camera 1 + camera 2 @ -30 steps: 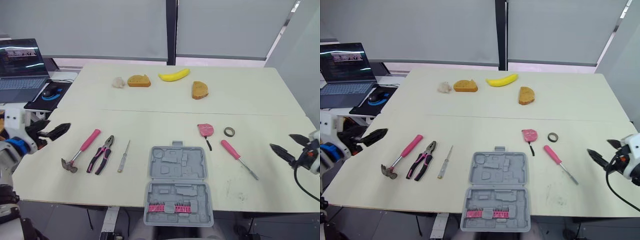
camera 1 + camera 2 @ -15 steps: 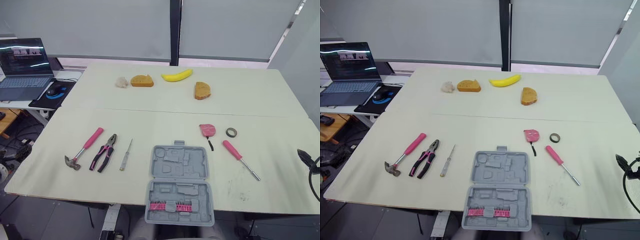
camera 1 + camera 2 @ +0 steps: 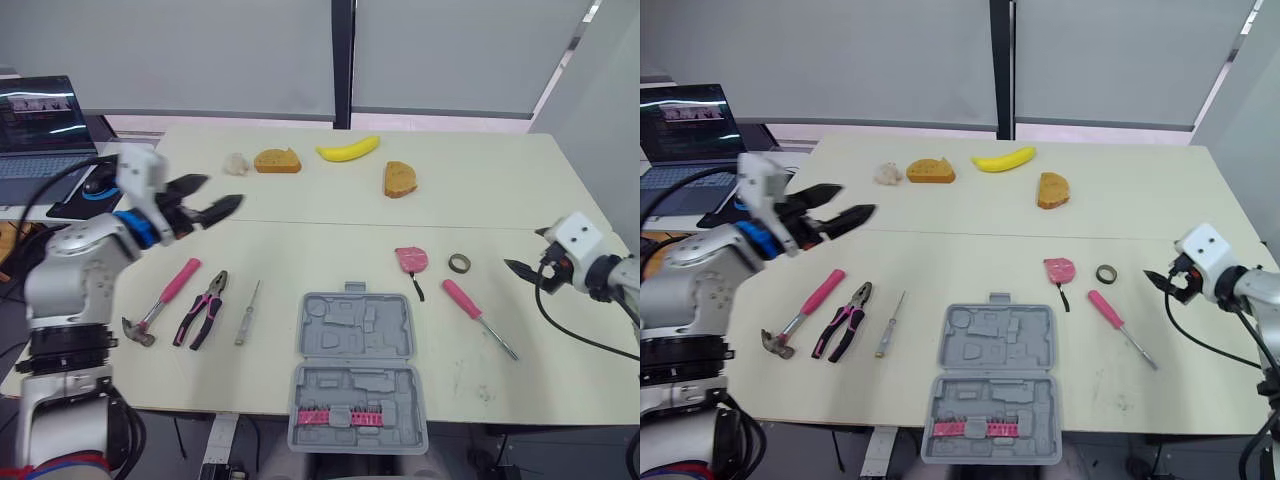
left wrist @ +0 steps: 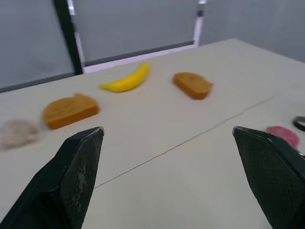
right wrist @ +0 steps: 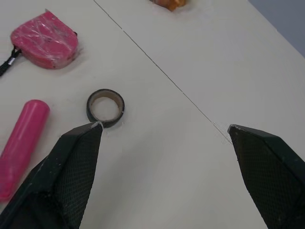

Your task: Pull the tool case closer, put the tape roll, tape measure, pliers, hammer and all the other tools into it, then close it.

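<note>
Both swung inward: left tool [image 3: 222,192] wide open, empty; right tool [image 5: 164,128] open, empty, near tape roll [image 5: 105,108].

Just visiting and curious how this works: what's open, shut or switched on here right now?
tool case: open, lying flat.
left gripper: open, empty, above the table.
right gripper: open, empty, near the tape roll.
laptop: open, screen lit.

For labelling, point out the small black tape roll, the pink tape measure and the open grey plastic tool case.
Black tape roll [image 5: 107,122], right wrist view, ring wall.
Pink tape measure [image 5: 47,33], right wrist view, body middle.
Grey tool case [image 3: 357,328], left eye view, far half.
</note>
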You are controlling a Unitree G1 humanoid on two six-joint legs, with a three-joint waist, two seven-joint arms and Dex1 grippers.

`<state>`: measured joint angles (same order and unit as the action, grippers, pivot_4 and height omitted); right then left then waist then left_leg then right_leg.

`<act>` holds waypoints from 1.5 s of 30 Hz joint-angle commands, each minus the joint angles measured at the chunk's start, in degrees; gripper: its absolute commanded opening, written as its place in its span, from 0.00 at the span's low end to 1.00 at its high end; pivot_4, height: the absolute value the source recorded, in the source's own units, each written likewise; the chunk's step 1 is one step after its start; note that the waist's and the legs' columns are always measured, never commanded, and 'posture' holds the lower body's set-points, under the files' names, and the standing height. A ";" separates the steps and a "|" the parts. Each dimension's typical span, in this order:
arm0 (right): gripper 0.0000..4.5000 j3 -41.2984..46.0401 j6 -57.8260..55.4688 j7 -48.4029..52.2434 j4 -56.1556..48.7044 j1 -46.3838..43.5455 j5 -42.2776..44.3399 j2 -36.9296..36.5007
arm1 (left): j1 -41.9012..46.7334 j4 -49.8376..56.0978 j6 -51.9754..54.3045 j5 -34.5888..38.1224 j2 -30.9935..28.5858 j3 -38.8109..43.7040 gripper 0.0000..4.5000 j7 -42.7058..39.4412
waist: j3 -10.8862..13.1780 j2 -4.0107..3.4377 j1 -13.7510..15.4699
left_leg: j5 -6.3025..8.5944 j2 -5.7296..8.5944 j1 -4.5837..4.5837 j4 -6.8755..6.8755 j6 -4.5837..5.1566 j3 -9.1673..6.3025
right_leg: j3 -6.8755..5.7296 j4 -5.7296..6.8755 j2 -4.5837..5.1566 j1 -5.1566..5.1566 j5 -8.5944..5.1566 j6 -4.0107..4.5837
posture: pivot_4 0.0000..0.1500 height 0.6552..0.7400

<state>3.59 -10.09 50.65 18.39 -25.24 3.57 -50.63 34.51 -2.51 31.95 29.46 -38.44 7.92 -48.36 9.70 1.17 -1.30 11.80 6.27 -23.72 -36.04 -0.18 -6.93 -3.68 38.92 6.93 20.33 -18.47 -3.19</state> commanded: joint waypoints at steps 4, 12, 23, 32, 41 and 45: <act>1.00 -2.24 -4.77 6.20 -5.06 -3.30 2.49 -0.38 | 2.06 8.94 3.22 2.74 1.94 -3.41 1.00 -1.38 | 0.01 0.01 -0.67 | 0.00 -0.03 -0.01 0.00 0.00 0.01 | -0.03 0.00 -0.01 0.01 0.00 0.01 | 1.00 1.00; 1.00 -0.66 -15.84 17.73 -19.12 -2.30 11.81 -4.90 | -2.37 12.35 2.35 2.70 -4.96 -5.31 1.00 -13.02 | 0.07 -0.07 -0.38 | 0.09 -0.03 -0.01 -0.02 0.18 -0.09 | -0.06 0.03 -0.03 0.02 0.00 0.01 | 1.00 1.00; 1.00 1.36 -20.03 17.51 -24.31 -0.47 15.42 -7.10 | -3.90 11.83 1.18 2.61 -5.37 -5.65 1.00 -16.18 | 0.12 -0.03 -0.04 | 0.15 -0.01 -0.06 -0.01 0.27 -0.14 | -0.10 0.02 0.01 0.05 0.00 0.01 | 1.00 1.00; 1.00 1.28 -20.82 18.62 -24.79 -0.10 16.65 -8.87 | -2.95 10.60 2.31 2.86 -5.82 -5.19 1.00 -18.40 | 0.12 -0.03 -0.12 | 0.15 -0.02 -0.07 -0.01 0.27 -0.14 | -0.11 0.02 0.01 0.06 0.00 0.01 | 1.00 1.00; 1.00 -3.54 -14.78 13.90 -19.91 -1.93 10.01 -5.51 | -1.82 15.18 3.21 3.94 -3.60 -6.45 1.00 -17.34 | 0.12 -0.02 -0.16 | 0.14 -0.01 -0.07 -0.02 0.27 -0.14 | -0.10 0.02 0.01 0.05 0.00 0.01 | 1.00 1.00; 1.00 -4.94 -14.40 14.46 -18.02 -2.81 9.28 -4.78 | -1.82 17.85 4.46 4.83 -3.12 -6.71 1.00 -16.62 | 0.12 -0.02 -0.21 | 0.12 -0.01 -0.07 -0.02 0.24 -0.13 | -0.10 0.03 0.01 0.05 0.00 0.01 | 1.00 1.00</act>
<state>-2.18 -25.39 64.87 0.82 -26.58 12.67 -55.13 31.94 13.27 36.11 33.22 -41.25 1.08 -65.38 9.82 1.16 -1.50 11.89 6.26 -23.79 -36.06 0.01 -7.05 -3.77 38.94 6.94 20.38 -18.47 -3.17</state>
